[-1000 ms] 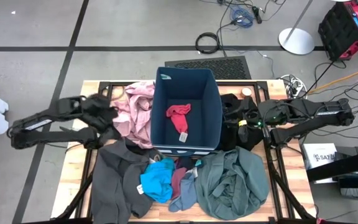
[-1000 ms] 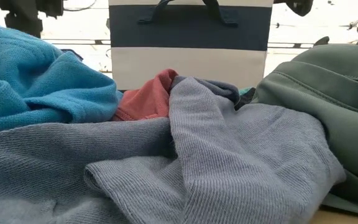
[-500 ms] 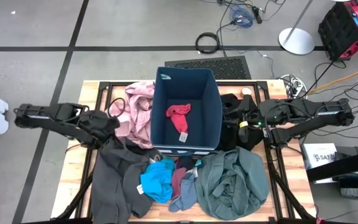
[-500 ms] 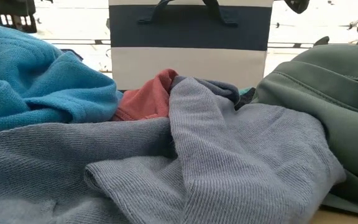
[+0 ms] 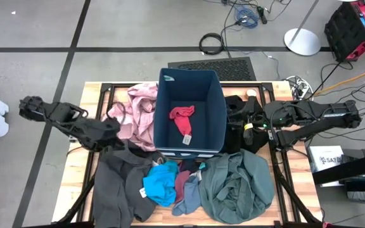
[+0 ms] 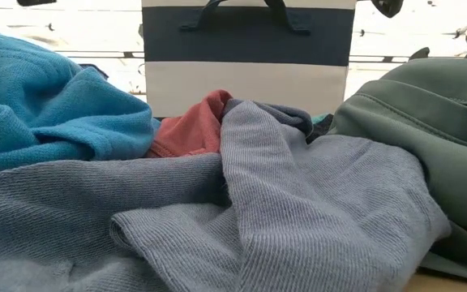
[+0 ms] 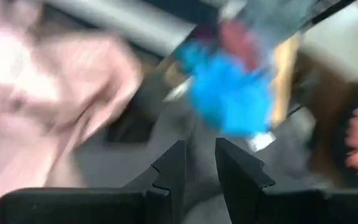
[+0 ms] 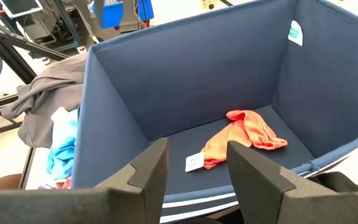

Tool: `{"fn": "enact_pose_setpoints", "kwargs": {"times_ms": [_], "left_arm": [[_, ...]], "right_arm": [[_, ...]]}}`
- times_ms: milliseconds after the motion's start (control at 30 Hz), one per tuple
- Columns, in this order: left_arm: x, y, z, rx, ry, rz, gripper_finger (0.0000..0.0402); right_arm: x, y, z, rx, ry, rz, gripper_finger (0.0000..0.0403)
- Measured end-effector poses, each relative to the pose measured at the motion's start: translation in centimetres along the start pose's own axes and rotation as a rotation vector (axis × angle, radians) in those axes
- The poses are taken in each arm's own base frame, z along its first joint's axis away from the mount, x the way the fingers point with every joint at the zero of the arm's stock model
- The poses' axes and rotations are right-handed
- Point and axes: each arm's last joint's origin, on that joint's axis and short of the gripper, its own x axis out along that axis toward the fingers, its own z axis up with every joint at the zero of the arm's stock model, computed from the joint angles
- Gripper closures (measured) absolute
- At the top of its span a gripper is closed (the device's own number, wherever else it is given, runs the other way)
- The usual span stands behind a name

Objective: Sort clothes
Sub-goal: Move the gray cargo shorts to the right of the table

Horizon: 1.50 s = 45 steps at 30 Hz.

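Left claw, left of centre in the high view, hangs over the dusty-pink garment's lower edge where it meets the dark grey garment; fingers slightly parted, empty. Right claw, right of centre beside the navy-blue rectangular bin, spread (empty too). A small red cloth piece lies in the bin; a bright-blue piece and a grey-green garment lie on the worktop, lower frame.

A grey tiled floor with dark seams surrounds the wooden worktop. Beyond the worktop's far edge lies a dark grille mat, with a coiled black cable and a blue cable bundle farther off. A round white stand base and a black-and-red crate sit at the far right.
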Motion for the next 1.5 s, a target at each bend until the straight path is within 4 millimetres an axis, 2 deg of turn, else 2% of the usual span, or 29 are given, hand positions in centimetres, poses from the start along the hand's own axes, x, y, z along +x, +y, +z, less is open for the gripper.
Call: {"fn": "enact_pose_setpoints", "kwargs": {"times_ms": [267,500,933,1167,1367,1433,1500], "left_arm": [[3.7,-1.6,0.0,0.137,0.182,0.127,0.0307],[5.9,-1.5,-0.5,0.163,0.393,0.311,0.0298],[6.8,-1.5,-0.5,0.166,0.396,0.359,0.0194],[10.5,-0.5,-2.0,0.163,0.416,0.332,0.0151],[12.5,0.7,-3.3,0.165,0.441,0.375,0.0156],[12.8,0.9,-3.6,0.169,0.451,0.384,0.0180],[12.9,1.1,-3.8,0.175,0.461,0.400,0.0229]], "right_arm": [[0.0,0.0,0.0,-0.004,0.001,0.000,0.0250],[0.0,0.0,0.0,-0.037,0.002,0.001,0.0250],[0.0,0.0,-0.2,-0.047,0.020,0.000,0.0250],[0.0,0.0,-0.2,-0.047,0.020,0.000,0.0250],[0.0,0.0,-0.2,-0.045,0.018,0.000,0.0250],[0.0,0.0,-0.2,-0.038,0.016,0.001,0.0250],[0.0,0.0,-0.1,-0.034,0.014,0.002,0.0250]]}}
